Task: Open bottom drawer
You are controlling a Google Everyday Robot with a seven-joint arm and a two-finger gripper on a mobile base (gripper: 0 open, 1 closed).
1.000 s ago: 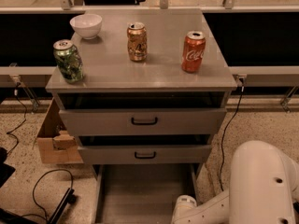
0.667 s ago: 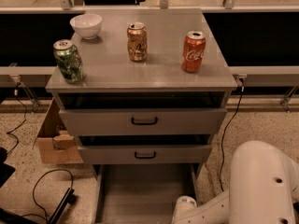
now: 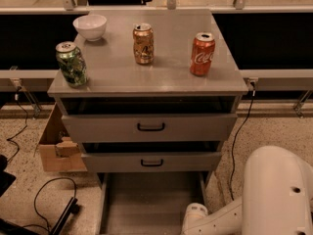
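The bottom drawer [image 3: 146,204] stands pulled out toward me at the foot of the grey cabinet. Its plain grey inside shows, while its front panel and handle are cut off by the lower edge of the view. Above it are the widest drawer front [image 3: 150,127] and the mid-sized drawer front [image 3: 151,162], each with a black bar handle. My white arm [image 3: 279,195] fills the lower right, and one link [image 3: 198,219] runs along the drawer's right side and out of the bottom of the view. My gripper is out of view below that edge.
On the cabinet top [image 3: 161,77] stand a green can [image 3: 71,63], a gold can [image 3: 143,44], a red cola can [image 3: 202,54] and a white bowl [image 3: 90,27]. A cardboard box [image 3: 56,148] sits on the floor at the left, with black cables [image 3: 44,199] nearby.
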